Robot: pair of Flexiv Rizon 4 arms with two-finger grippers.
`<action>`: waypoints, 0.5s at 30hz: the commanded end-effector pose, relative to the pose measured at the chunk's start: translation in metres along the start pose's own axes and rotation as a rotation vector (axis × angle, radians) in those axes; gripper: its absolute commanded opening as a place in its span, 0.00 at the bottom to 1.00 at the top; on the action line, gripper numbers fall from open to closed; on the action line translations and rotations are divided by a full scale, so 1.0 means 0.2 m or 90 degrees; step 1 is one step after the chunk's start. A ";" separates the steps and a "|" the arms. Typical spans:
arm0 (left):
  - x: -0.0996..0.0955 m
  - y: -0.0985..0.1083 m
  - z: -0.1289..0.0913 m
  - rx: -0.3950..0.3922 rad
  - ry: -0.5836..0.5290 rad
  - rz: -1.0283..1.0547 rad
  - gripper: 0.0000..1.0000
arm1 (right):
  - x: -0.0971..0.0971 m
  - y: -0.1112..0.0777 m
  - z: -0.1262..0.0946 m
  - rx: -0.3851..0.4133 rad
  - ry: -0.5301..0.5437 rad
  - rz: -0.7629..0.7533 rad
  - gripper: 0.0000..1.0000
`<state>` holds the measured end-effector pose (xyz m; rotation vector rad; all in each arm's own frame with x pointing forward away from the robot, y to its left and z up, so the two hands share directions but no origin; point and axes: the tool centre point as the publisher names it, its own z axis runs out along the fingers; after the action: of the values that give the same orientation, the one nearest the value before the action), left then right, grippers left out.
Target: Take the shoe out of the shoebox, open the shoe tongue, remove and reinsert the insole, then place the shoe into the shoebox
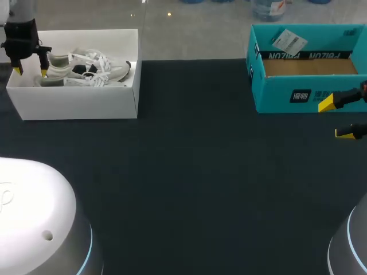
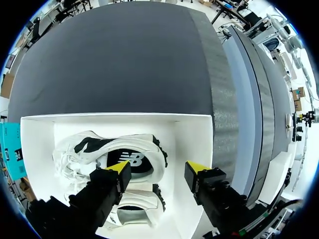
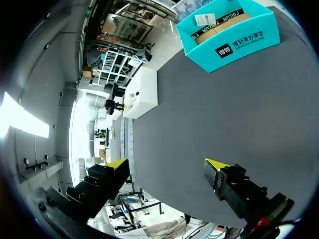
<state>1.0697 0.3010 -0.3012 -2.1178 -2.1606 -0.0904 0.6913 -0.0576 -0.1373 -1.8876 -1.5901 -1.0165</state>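
**Shoes lie in the white box; both sets of fingers are spread**

A pair of white shoes (image 1: 86, 71) is seen lying inside the open white shoebox (image 1: 74, 103), which is set at the upper left of the frame on the dark table (image 1: 189, 172). The left fingers (image 1: 43, 67) are held spread above the box's left end, over the shoe heels, and nothing is gripped between them. An open teal box (image 1: 287, 94) is placed at the upper right. Just in front of it, at the right edge, the right fingers (image 1: 330, 103) are spread, with nothing held.
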 end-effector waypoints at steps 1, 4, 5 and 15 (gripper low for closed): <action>0.02 0.08 0.02 0.028 -0.005 0.002 0.68 | 0.00 0.00 0.00 0.000 -0.001 0.001 1.00; 0.03 0.09 0.02 0.034 -0.011 0.003 0.69 | 0.00 0.00 0.00 0.000 -0.001 0.001 1.00; 0.03 0.09 0.03 0.034 -0.014 0.004 0.71 | 0.00 0.00 0.00 0.000 -0.001 0.001 1.00; 0.04 0.14 0.09 0.021 -0.057 -0.004 0.72 | 0.00 0.00 0.00 0.000 -0.001 0.001 1.00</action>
<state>1.0902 0.3074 -0.3102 -2.1332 -2.2024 0.0218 0.6914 -0.0576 -0.1373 -1.8876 -1.5901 -1.0165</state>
